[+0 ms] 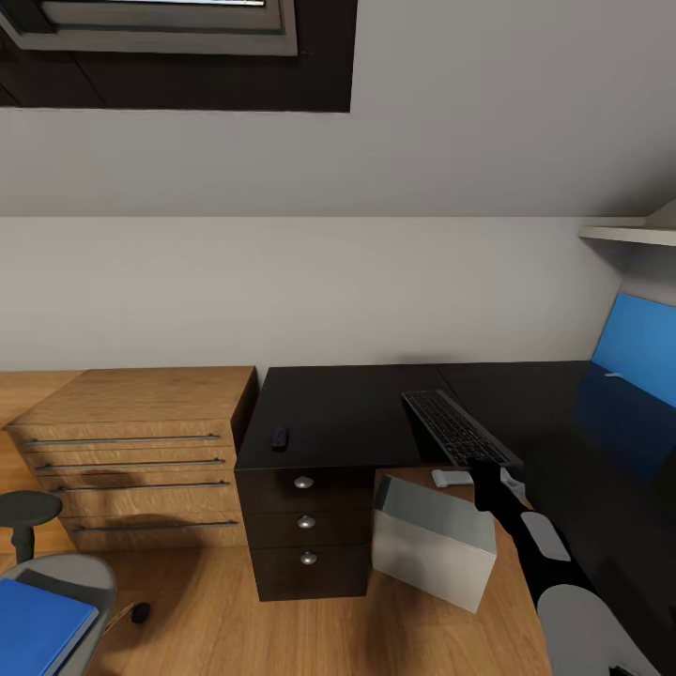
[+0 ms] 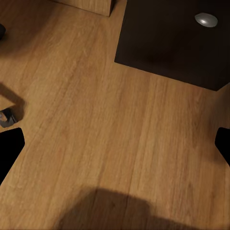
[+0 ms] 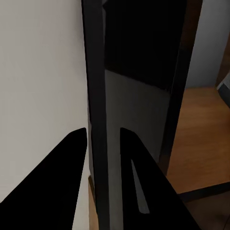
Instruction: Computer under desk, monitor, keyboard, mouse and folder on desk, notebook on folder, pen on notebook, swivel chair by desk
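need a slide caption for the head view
Right gripper holds the keyboard at the edge of the black desk; mouse on top, grey computer on the floor below.

- Right arm (image 1: 526,526): glossy black links alternating with white rounded segments; light grey housing at its base.
- Pincer fingers (image 3: 52,187): flat, matt black, tapered.

You see the glossy black desk (image 1: 338,413) at the centre, with its three-drawer unit (image 1: 305,530) below. The keyboard (image 1: 458,428) lies on it at 3 o'clock from the small black mouse (image 1: 279,437), and its near end hangs over the desk edge. The light-grey computer (image 1: 434,543) stands tilted on the floor at 6 o'clock from the keyboard. The blue folder (image 1: 39,627) lies on the swivel chair (image 1: 94,577) at 8 o'clock.
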You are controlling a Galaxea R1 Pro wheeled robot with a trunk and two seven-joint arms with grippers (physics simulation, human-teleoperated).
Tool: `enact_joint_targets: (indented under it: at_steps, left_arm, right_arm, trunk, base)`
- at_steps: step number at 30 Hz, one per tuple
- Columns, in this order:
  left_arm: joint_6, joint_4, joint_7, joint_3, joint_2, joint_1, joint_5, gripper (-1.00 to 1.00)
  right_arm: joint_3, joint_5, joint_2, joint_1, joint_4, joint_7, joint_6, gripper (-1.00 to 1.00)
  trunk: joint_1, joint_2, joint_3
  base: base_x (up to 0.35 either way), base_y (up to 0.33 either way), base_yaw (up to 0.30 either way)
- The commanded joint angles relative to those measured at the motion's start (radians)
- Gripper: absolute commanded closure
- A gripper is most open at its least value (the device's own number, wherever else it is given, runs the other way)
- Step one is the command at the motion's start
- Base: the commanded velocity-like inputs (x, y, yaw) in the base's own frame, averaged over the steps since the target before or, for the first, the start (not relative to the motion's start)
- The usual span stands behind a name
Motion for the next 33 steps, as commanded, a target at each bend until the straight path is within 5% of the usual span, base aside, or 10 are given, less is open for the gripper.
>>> enact_joint_targets:
  at_steps: [1,11,33]
  left_arm:
    - [-0.003,0.000,-0.001,-0.002,0.000,0.000,0.009,-1.00]
    - [-0.003,0.001,-0.001,-0.002,0.000,0.000,0.009,-1.00]
    - [-0.003,0.001,-0.001,-0.002,0.000,0.000,0.009,-1.00]
  right_arm:
    - [-0.008,0.020,0.001,0.000,0.003,-0.013,0.005,1.00]
    - [-0.008,0.018,0.006,0.000,0.016,-0.011,-0.087,1.00]
    - [-0.006,0.018,0.007,0.000,0.026,-0.011,-0.096,1.00]
  trunk:
    - [0.000,0.000,-0.001]
    - [0.000,0.000,-0.001]
    - [0.000,0.000,-0.001]
  base:
    - [0.000,0.000,0.000]
    - [0.000,0.000,0.000]
    - [0.000,0.049,0.000]
